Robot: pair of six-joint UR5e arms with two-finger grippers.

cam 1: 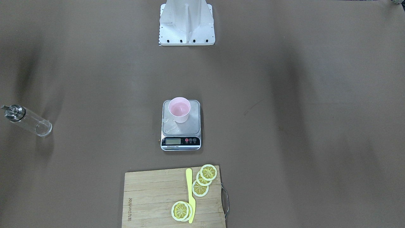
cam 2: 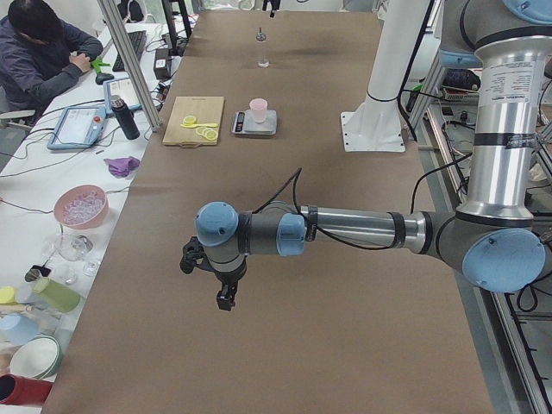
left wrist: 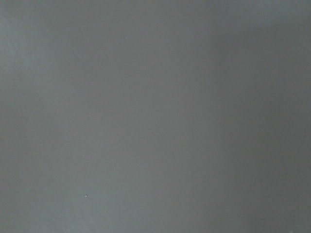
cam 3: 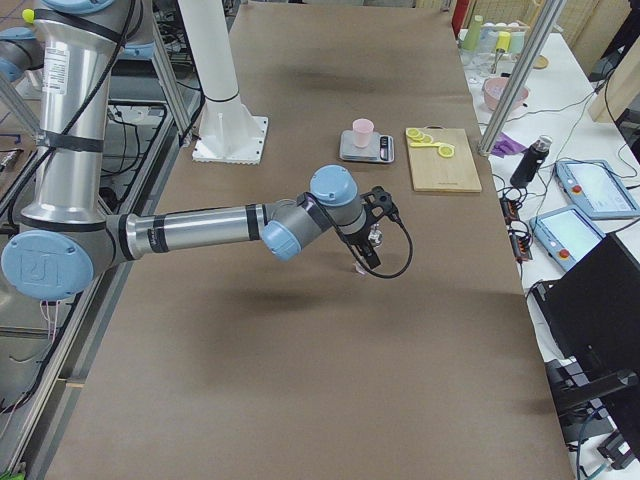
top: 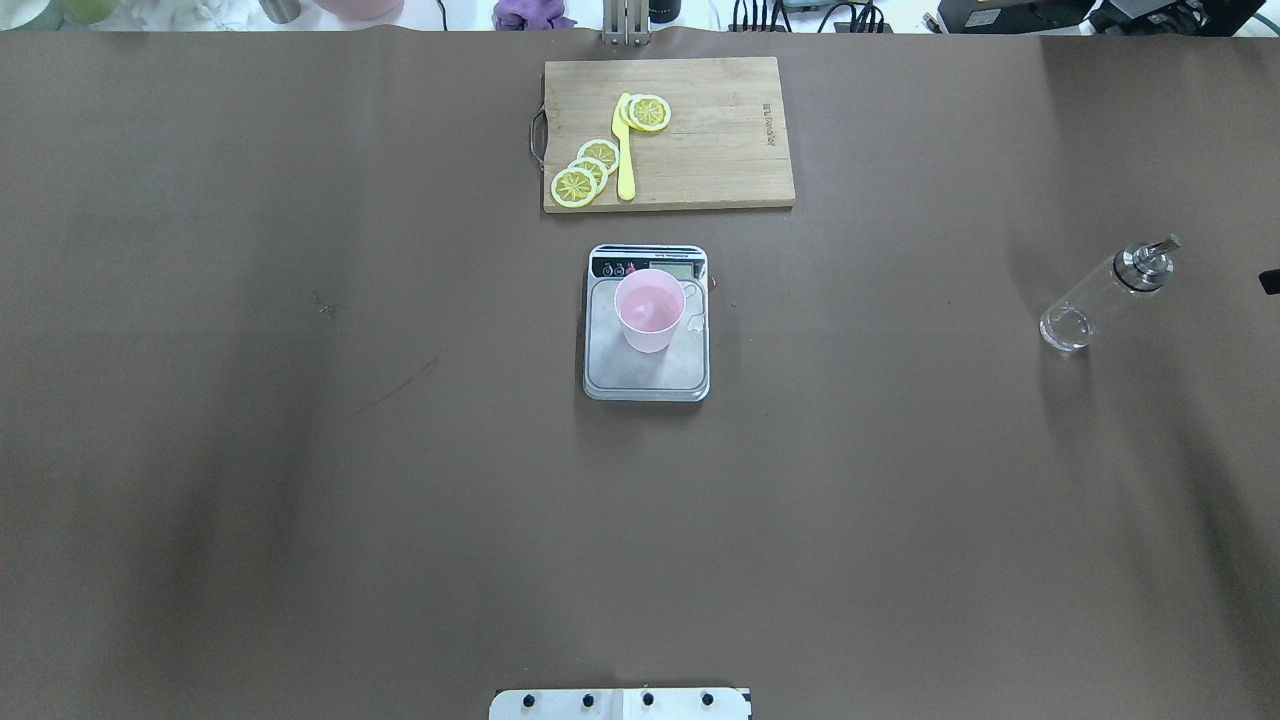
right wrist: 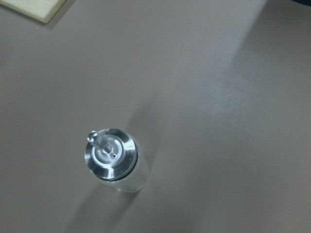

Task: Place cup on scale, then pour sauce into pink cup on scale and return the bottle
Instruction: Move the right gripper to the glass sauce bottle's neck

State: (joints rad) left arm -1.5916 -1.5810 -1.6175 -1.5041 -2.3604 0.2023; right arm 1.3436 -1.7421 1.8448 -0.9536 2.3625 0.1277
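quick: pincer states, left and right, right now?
Left pincer: side view only, cannot tell.
Right pincer: side view only, cannot tell; bottle stands unheld.

Soft, even overhead light; broad dim shadows band the desk (top: 300, 480), and the bottle (right wrist: 112, 158) glints brightly at its metal cap.

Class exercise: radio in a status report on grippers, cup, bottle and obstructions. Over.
Left gripper, right gripper: both clear of objects, open or shut unclear. Cup upright on scale. Bottle standing alone on robot's right. Nothing between bottle and scale.
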